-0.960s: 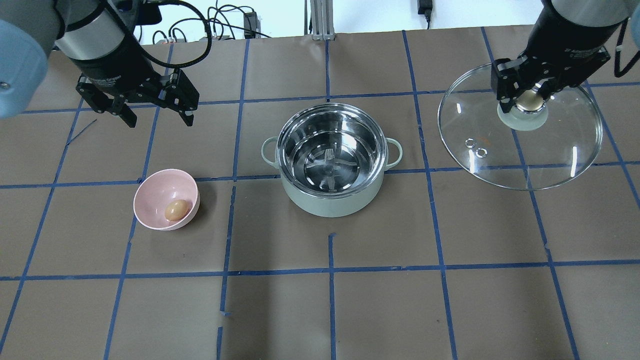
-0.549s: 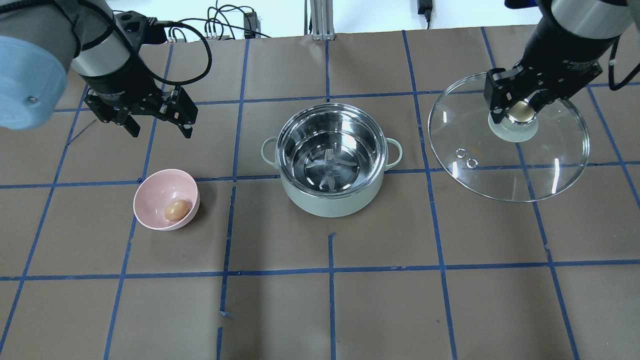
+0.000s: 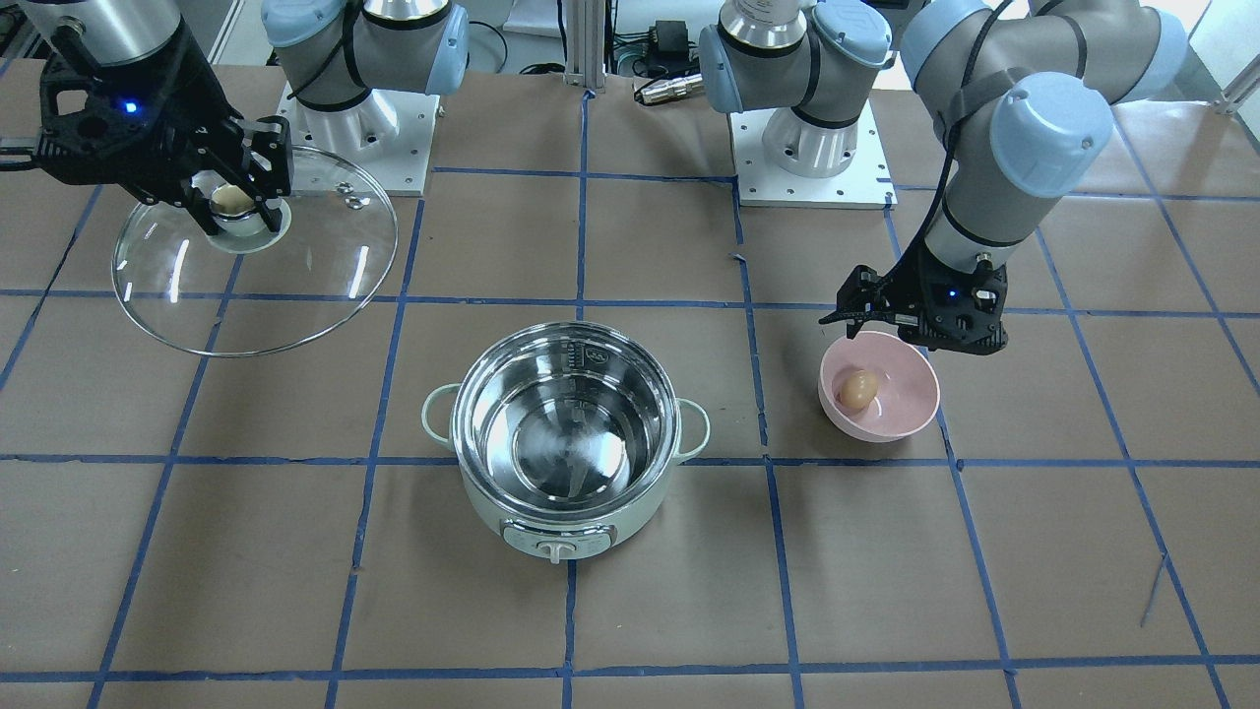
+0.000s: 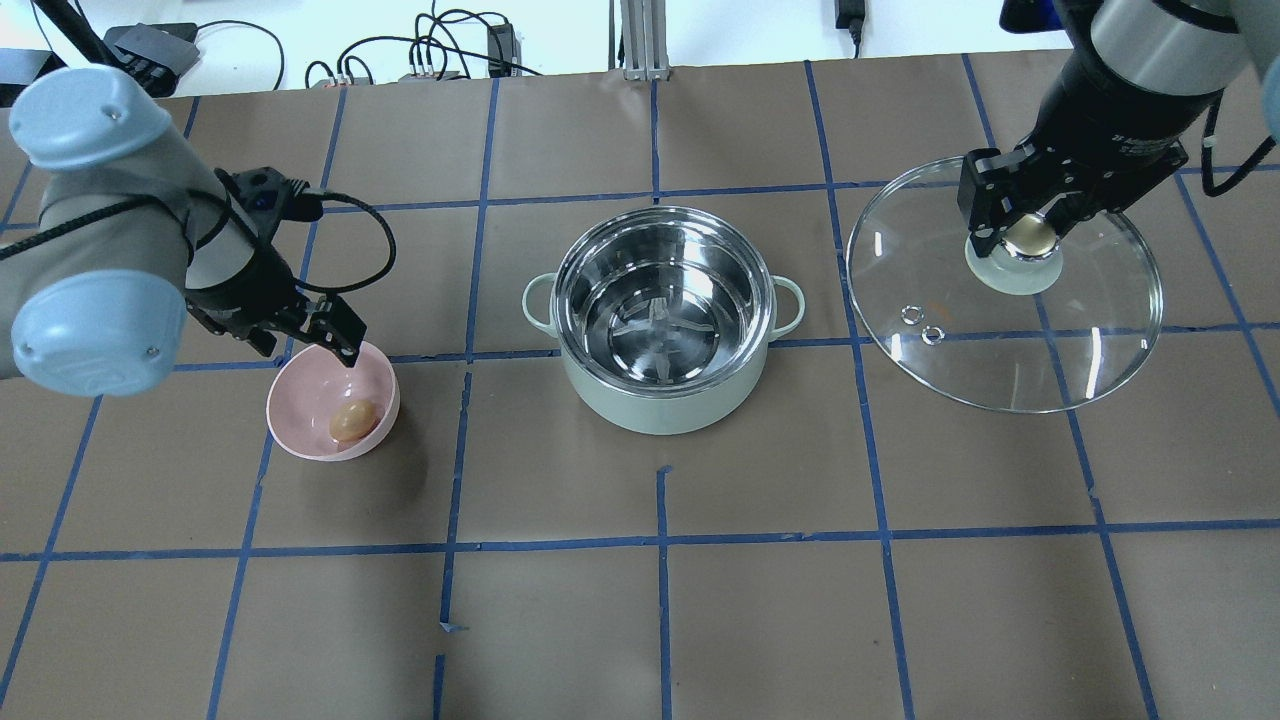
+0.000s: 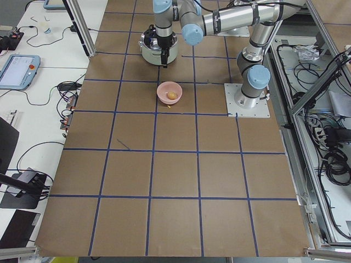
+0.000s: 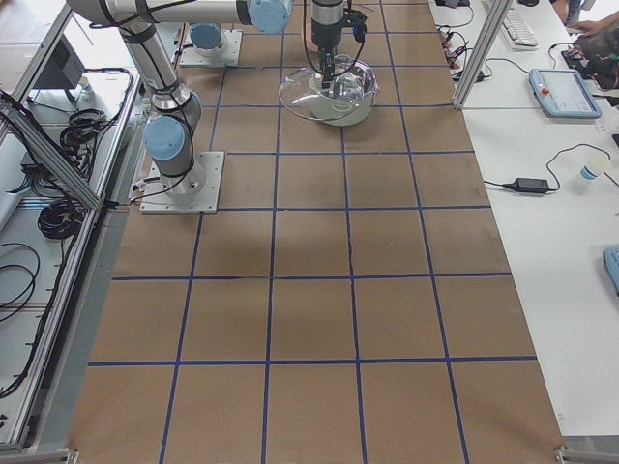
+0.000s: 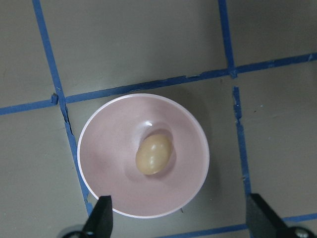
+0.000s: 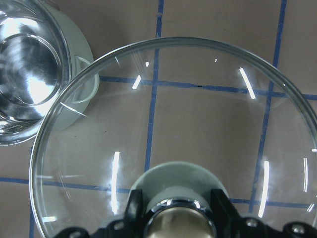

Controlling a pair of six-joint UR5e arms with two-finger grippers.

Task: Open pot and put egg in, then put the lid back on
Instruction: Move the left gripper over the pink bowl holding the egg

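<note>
The mint-green pot [image 4: 660,405] stands uncovered mid-table, its steel inside bare; it also shows in the front view [image 3: 566,512]. The brown egg [image 4: 352,420] lies in a pink bowl [image 4: 320,385] left of the pot. My left gripper [image 4: 308,352] is open and empty, well above the bowl's back rim. In the left wrist view, the egg [image 7: 154,153] lies ahead between the fingertips [image 7: 101,218]. My right gripper [image 4: 1028,235] is shut on the beige knob of the glass lid [image 4: 1000,330], which it holds up to the right of the pot.
Brown paper with a blue tape grid covers the table [image 4: 660,600]. In the right wrist view the lid's [image 8: 198,124] rim overlaps the pot's side handle [image 8: 81,94]. Cables lie beyond the table's back edge [image 4: 440,50].
My left gripper has come forward and down from the back left to well above the pink bowl, staying open. My right gripper has carried the lid a little toward the pot.
</note>
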